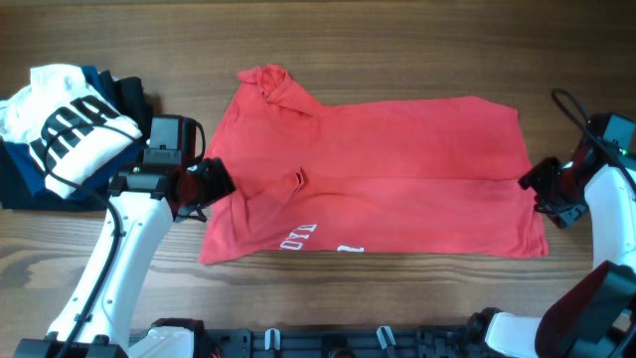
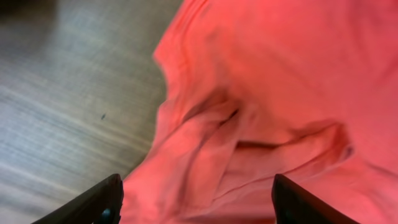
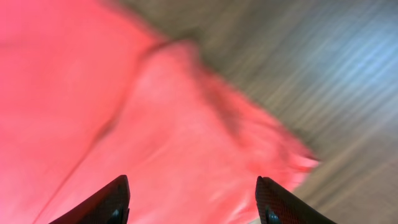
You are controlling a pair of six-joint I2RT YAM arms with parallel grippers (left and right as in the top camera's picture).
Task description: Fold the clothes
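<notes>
A red shirt (image 1: 378, 174) lies spread across the middle of the table, partly folded, with white letters at its front edge. My left gripper (image 1: 214, 184) is open over the shirt's rumpled left edge; the left wrist view shows red folds (image 2: 249, 124) between its fingers (image 2: 196, 199). My right gripper (image 1: 537, 184) is open over the shirt's right edge; the right wrist view shows blurred red cloth (image 3: 155, 124) between its fingers (image 3: 193, 202). Neither holds anything.
A pile of other clothes (image 1: 65, 124), white with black print over dark blue, lies at the far left. Bare wooden table (image 1: 397, 50) runs behind the shirt. A black cable (image 1: 571, 104) loops at the right edge.
</notes>
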